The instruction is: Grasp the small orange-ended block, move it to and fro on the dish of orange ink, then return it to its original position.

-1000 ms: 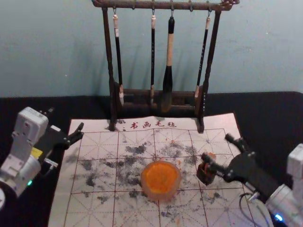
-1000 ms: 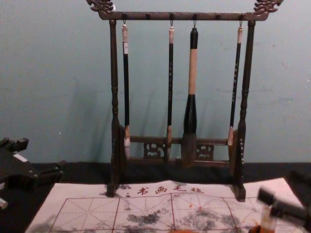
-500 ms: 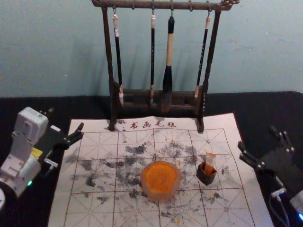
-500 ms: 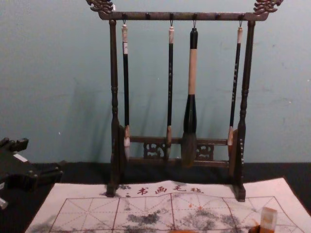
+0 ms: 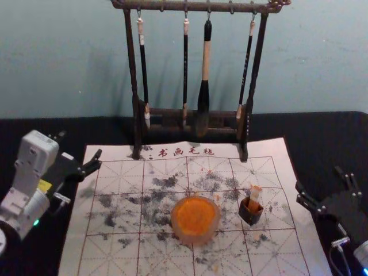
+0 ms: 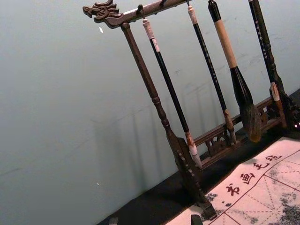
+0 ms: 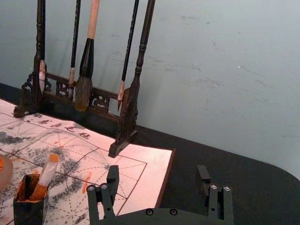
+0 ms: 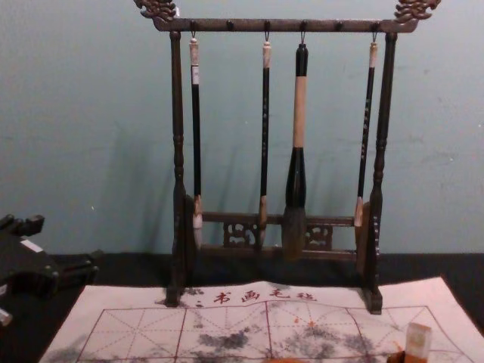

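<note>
The orange-ended block (image 5: 254, 195) leans inside a small dark square holder (image 5: 251, 213) on the mat, right of the round dish of orange ink (image 5: 195, 219). My right gripper (image 5: 326, 190) is open and empty beyond the mat's right edge, apart from the block. In the right wrist view, the gripper (image 7: 157, 180) has widely parted fingers, and the block (image 7: 45, 174) tilts in its holder (image 7: 29, 206). At the far left, my left gripper (image 5: 80, 150) is parked, open and holding nothing. The block's upper end (image 8: 418, 340) shows in the chest view.
A dark wooden rack (image 5: 134, 92) with hanging brushes (image 5: 203, 86) stands at the back of the gridded mat (image 5: 118, 253). Black tabletop (image 5: 322, 132) extends on both sides, with a wall (image 5: 322, 57) behind.
My right gripper has let go of the block in its holder and withdrawn to the right, lately shifting slightly farther right. The left arm looks unmoved.
</note>
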Tool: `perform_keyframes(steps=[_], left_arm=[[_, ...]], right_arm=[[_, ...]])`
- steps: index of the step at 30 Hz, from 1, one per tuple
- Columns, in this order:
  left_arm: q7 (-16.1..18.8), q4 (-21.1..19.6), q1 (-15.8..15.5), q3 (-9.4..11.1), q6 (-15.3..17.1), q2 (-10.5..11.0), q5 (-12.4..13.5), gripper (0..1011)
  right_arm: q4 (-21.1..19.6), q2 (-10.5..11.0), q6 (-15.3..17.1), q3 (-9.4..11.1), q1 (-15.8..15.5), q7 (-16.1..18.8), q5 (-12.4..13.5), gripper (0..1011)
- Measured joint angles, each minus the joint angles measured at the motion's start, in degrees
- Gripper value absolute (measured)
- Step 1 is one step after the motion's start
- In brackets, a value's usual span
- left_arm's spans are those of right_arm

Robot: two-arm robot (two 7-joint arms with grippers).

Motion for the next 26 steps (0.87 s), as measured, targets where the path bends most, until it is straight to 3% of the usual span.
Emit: perform_keyframes(steps=[26], left_arm=[[0.0,0.0,0.0,0.0,0.0,0.0,0.0,1001]], right_arm=[[-0.2,0.3,-0.3,-0.3,0.0,-0.2,-0.1,1002]])
